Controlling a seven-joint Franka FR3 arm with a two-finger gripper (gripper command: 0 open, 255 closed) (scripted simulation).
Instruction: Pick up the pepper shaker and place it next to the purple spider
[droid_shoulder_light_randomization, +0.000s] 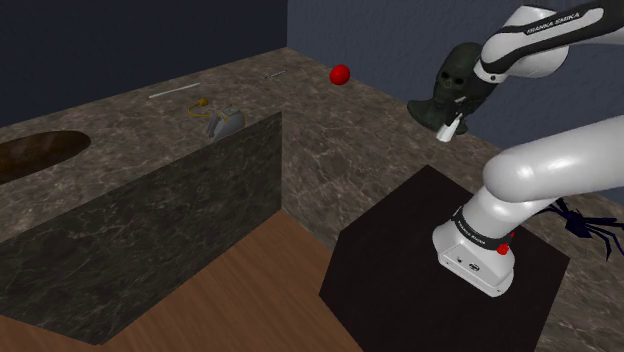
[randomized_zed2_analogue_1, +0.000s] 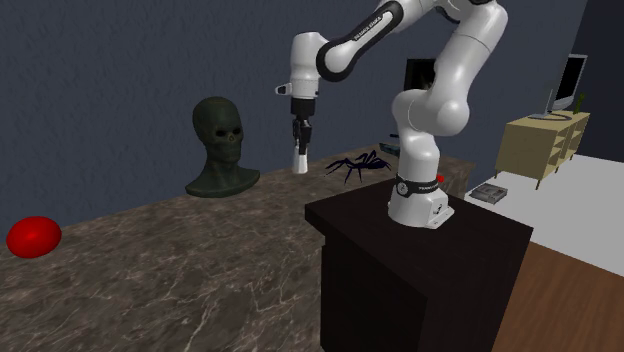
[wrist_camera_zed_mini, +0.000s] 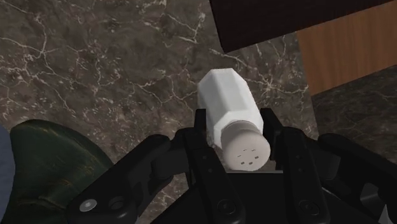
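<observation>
A white pepper shaker (wrist_camera_zed_mini: 229, 108) with a holed cap sits clasped between my black fingers (wrist_camera_zed_mini: 202, 130) in the wrist view, above the dark marble counter. In the second exterior view my gripper (randomized_zed2_analogue_1: 299, 143) hangs over the counter, shut on the shaker (randomized_zed2_analogue_1: 299, 161), between the dark green skull bust (randomized_zed2_analogue_1: 220, 147) and the purple spider (randomized_zed2_analogue_1: 354, 164). In the shoulder view the shaker (droid_shoulder_light_randomization: 451, 127) pokes out in front of the bust (droid_shoulder_light_randomization: 449, 88), while the spider (droid_shoulder_light_randomization: 590, 225) lies far off at that view's right edge, behind the arm.
A red ball (droid_shoulder_light_randomization: 340, 74) lies on the counter at the back. The black stand (droid_shoulder_light_randomization: 440, 265) fills the corner. A counter arm with a brown oval piece and small items (droid_shoulder_light_randomization: 220, 121) runs to the shoulder view's left. Wooden floor (droid_shoulder_light_randomization: 240, 300) lies between.
</observation>
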